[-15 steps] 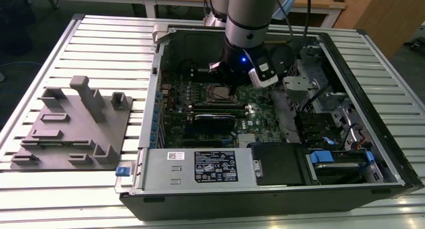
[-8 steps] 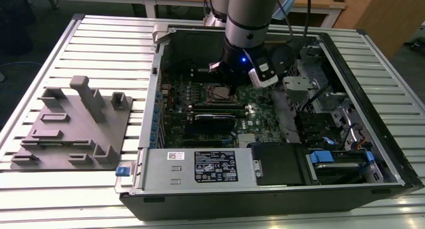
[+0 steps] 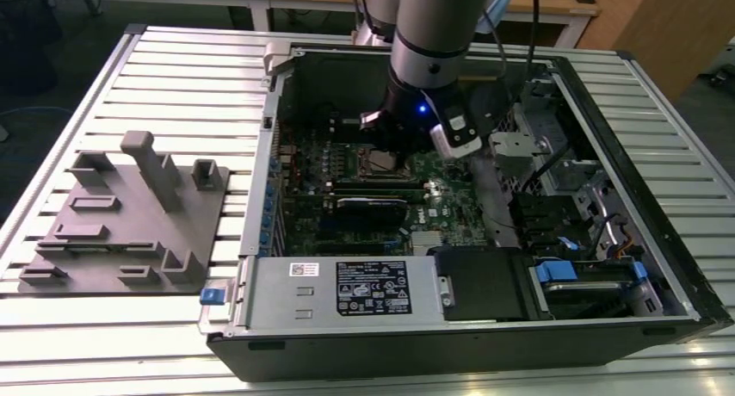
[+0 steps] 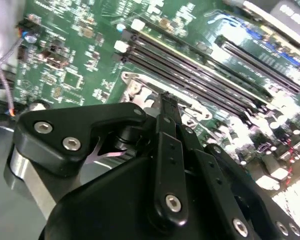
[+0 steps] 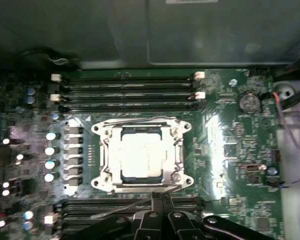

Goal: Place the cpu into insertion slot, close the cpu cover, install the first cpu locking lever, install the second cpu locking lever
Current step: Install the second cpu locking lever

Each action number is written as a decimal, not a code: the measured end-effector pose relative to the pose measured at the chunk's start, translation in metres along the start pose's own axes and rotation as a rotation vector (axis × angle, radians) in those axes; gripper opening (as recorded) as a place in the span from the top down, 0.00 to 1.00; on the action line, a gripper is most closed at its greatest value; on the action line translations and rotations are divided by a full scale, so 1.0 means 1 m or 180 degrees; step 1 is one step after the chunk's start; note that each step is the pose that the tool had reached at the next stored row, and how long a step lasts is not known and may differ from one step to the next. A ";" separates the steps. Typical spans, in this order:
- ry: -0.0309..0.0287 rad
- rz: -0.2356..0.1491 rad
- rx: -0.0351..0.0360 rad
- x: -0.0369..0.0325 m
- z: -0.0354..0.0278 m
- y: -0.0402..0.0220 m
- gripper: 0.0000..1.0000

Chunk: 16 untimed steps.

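My hand hangs with its fingers pressed together, holding nothing, just beside one edge of the insertion slot. The cpu lies seated there, framed by the closed cpu cover on the motherboard.

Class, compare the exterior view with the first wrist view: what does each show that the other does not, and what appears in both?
Only the exterior view: the whole open computer case on a slatted table, the grey plastic fixture at the exterior view's left, and the arm reaching into the case.

Only the first wrist view: the round coin battery.

Both: the green motherboard and the long black memory slots.
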State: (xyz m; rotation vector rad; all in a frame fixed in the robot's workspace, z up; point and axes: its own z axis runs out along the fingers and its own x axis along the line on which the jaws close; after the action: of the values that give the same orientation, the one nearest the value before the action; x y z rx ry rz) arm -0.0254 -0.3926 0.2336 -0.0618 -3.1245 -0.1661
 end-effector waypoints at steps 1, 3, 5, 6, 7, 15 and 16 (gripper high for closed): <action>0.0033 0.0003 -0.0005 0.0001 0.0000 -0.0007 0.89; 0.0090 0.0010 -0.0005 0.0001 0.0005 -0.0020 0.89; 0.0117 0.0013 -0.0005 0.0002 0.0019 -0.0037 0.89; 0.0127 0.0014 -0.0005 0.0008 0.0025 -0.0044 0.89; 0.0133 0.0015 -0.0007 0.0021 0.0030 -0.0048 0.89; 0.0151 0.0015 -0.0028 0.0266 0.0080 -0.0073 0.89; 0.0152 0.0015 -0.0031 0.0283 0.0087 -0.0081 0.89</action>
State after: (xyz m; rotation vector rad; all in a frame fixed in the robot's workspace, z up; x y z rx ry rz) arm -0.0541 -0.3986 0.2245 -0.0644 -3.0758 -0.1799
